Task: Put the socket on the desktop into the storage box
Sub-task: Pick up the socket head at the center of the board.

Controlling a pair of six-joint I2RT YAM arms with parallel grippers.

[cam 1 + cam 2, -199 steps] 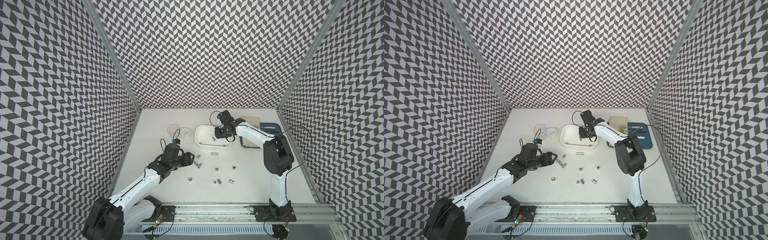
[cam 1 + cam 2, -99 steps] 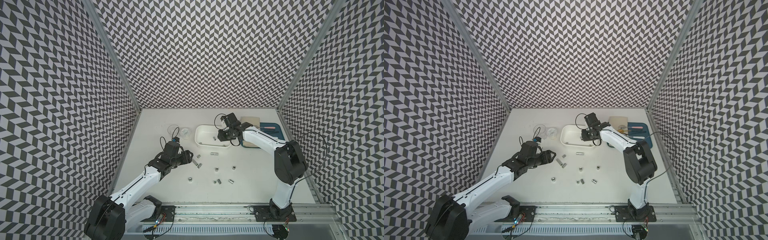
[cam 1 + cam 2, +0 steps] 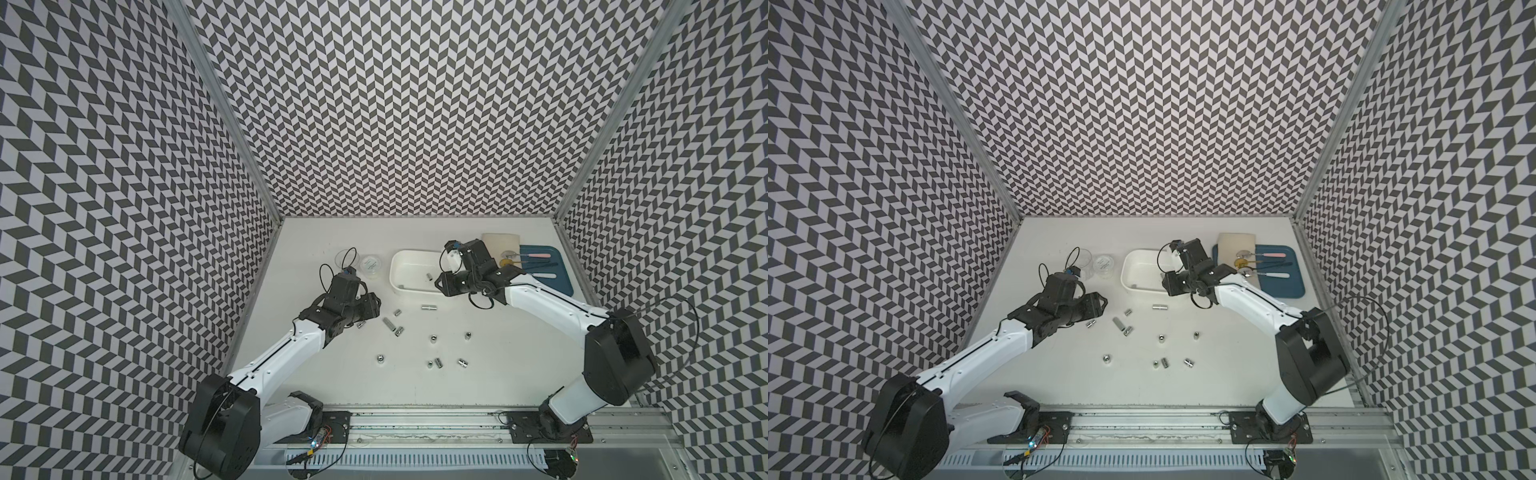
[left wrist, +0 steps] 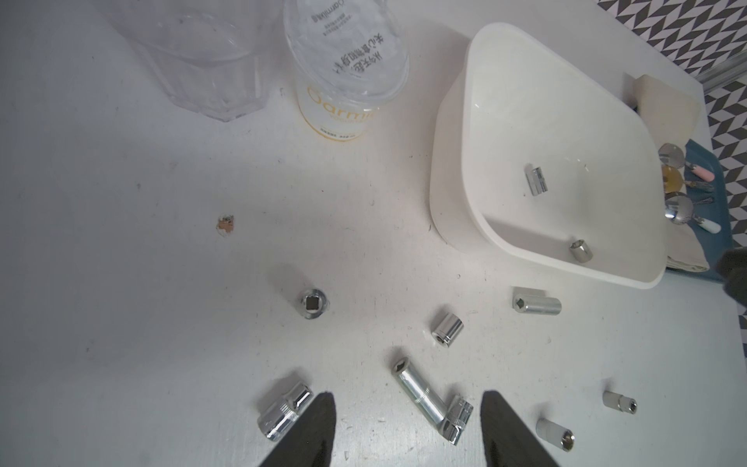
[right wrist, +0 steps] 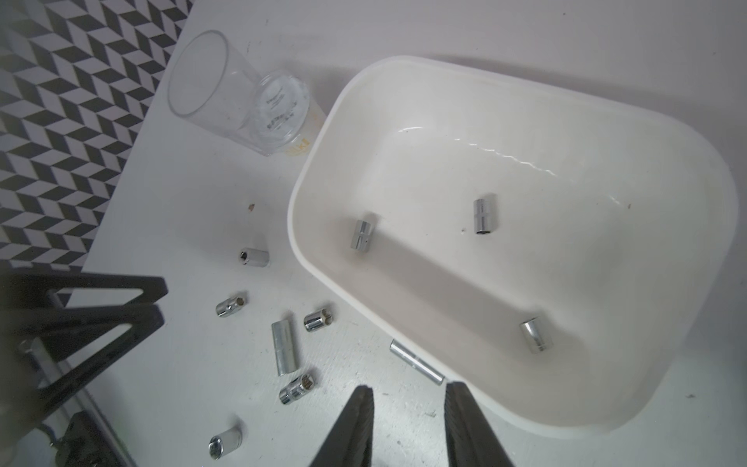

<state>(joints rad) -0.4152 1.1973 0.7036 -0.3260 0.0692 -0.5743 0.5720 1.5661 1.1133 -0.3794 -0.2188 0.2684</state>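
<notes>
The left gripper [image 4: 408, 434] hangs low over the desktop [image 3: 498, 374], jaws apart and empty, a stubby socket [image 4: 285, 408] just beside one finger and loose sockets [image 4: 446, 335] scattered ahead. The right gripper [image 5: 408, 428] is narrowly parted and holds nothing. It sits at the front rim of the storage box [image 5: 525, 121] near the desktop's back edge, with three sockets [image 5: 483, 216] inside.

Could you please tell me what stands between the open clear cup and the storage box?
A sealed cup with a printed lid stands between the open clear cup and the storage box; both top views and both wrist views show it.
</notes>
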